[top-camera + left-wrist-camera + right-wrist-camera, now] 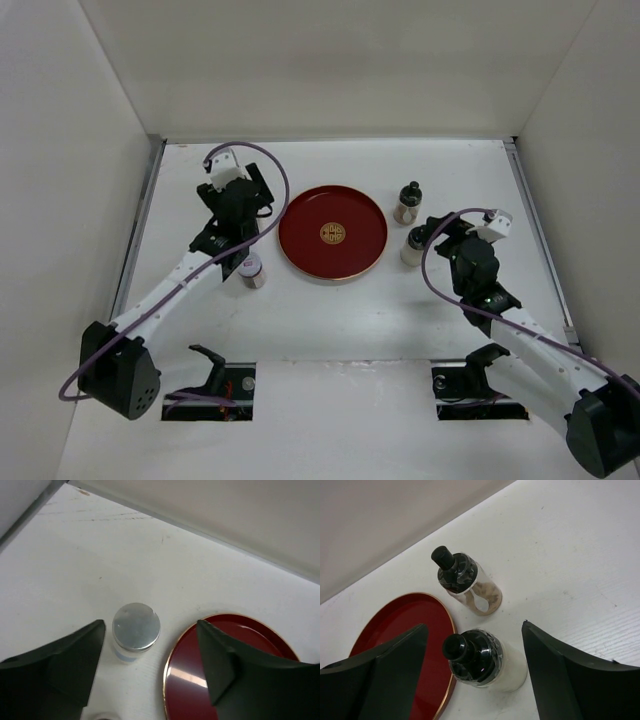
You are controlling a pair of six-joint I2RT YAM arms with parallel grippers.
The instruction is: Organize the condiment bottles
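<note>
A round red tray sits in the middle of the white counter, a bit closer to the far edge.

The left pincer is open wide. In the left wrist view, a white bottle with a shiny grey lid stands between its two black fingers. No finger touches it. This bottle is just beside the left rim of the tray, on the side of the counter's left edge. From above, the arm hides it.

A short jar with a grey lid stands by the tray too, closer to the near edge, right next to the left arm.

The right pincer is open wide as well and holds nothing. One pale bottle with a black cap stands between its fingers, not touching them, close to the right rim of the tray. The other black-capped bottle stands just past it, toward the far edge. It has something brown inside. The two are near each other but apart.
</note>
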